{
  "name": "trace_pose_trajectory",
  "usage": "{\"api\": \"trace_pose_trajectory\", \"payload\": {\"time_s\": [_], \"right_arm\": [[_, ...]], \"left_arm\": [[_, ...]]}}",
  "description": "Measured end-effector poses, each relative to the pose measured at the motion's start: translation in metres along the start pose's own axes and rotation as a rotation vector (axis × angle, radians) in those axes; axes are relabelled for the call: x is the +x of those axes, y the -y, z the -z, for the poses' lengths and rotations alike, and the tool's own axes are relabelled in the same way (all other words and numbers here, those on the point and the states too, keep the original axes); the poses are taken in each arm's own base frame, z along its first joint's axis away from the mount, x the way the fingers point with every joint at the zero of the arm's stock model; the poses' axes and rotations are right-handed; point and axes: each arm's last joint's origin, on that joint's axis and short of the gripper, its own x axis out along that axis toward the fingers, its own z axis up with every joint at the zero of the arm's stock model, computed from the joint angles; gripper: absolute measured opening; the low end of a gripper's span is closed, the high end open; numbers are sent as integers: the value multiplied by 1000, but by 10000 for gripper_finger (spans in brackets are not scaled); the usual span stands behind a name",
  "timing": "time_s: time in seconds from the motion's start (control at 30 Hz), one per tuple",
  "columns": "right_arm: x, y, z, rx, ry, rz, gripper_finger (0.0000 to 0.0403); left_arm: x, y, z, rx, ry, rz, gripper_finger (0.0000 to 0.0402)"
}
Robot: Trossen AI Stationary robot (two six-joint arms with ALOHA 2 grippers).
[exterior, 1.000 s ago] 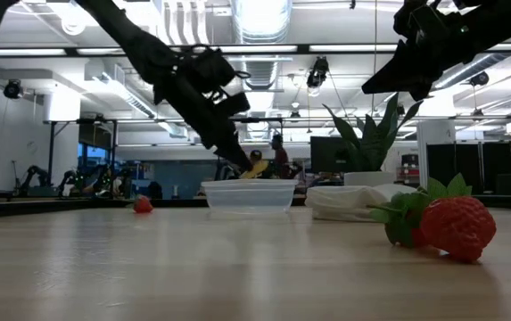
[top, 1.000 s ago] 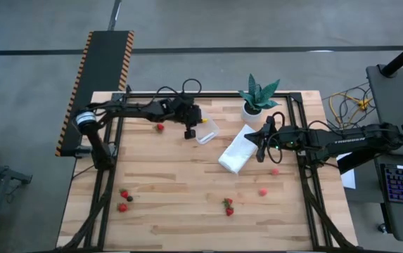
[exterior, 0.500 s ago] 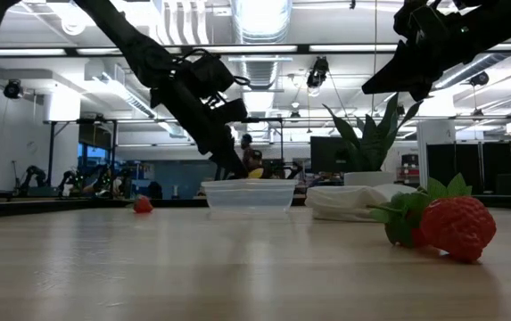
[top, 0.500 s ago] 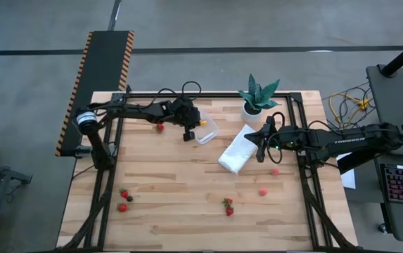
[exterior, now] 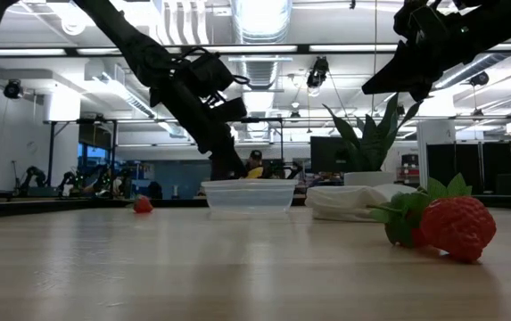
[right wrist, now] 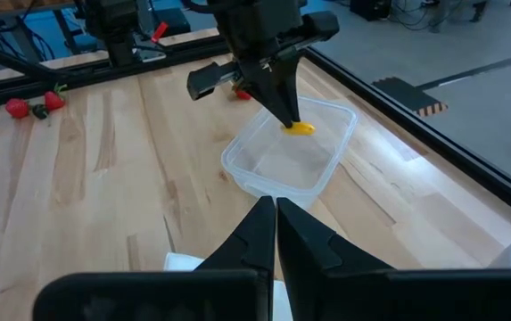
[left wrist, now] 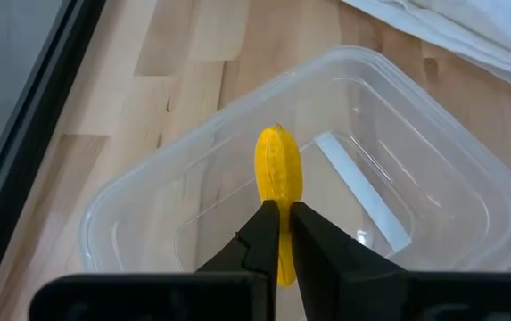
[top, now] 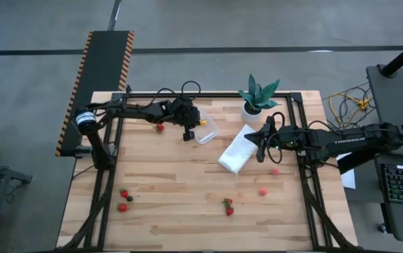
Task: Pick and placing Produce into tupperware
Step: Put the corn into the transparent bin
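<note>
Lowered slightly, my left gripper (left wrist: 280, 234) pinches the light, stiff yellow piece (left wrist: 277, 172) edgewise above the tupperware (left wrist: 433, 192), frame centre; release gently.

Overhead looking down, table-level looking across, both sharing tupperware (top: 207, 131).

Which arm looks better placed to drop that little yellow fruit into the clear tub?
The left. The left gripper is already shut on the yellow piece and holds it right over the open tupperware. The right gripper hangs over the white cloth, shut and holding nothing.
</note>
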Motion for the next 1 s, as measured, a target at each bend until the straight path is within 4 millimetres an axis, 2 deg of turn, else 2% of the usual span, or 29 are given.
{"api": "trace_pose_trajectory", "payload": {"time_s": [1.0], "right_arm": [[0, 0, 0, 2, -1, 0, 9]], "left_arm": [[2, 0, 4, -46, -17, -19, 11]]}}
